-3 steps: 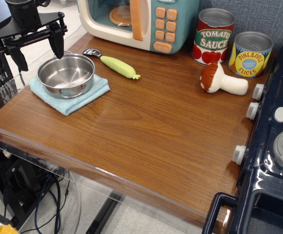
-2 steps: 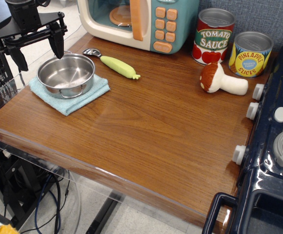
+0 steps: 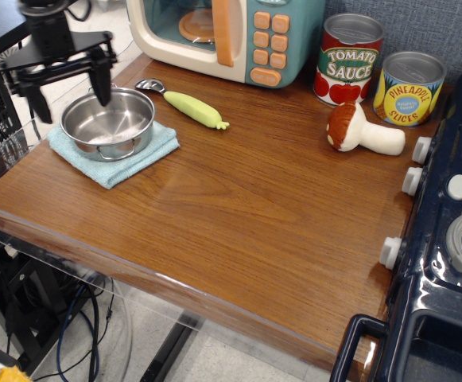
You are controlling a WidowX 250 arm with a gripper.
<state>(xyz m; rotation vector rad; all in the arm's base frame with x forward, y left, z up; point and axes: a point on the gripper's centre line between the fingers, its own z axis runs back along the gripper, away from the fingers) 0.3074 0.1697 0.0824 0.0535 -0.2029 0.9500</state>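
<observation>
The counter (image 3: pixel 238 215) carried a toy microwave (image 3: pixel 223 32) at the back and met a dark stove (image 3: pixel 453 239) on the right. A blue cloth (image 3: pixel 147 155) lay at the left end with a steel pot (image 3: pixel 107 119) upright on it. My claw (image 3: pixel 71 99) hung spread wide and empty over the pot's far-left rim, one finger by the rim and the other outside it. Just beside the pot lay a green-handled spoon (image 3: pixel 187 105), long axis slanting, bowl toward the microwave.
</observation>
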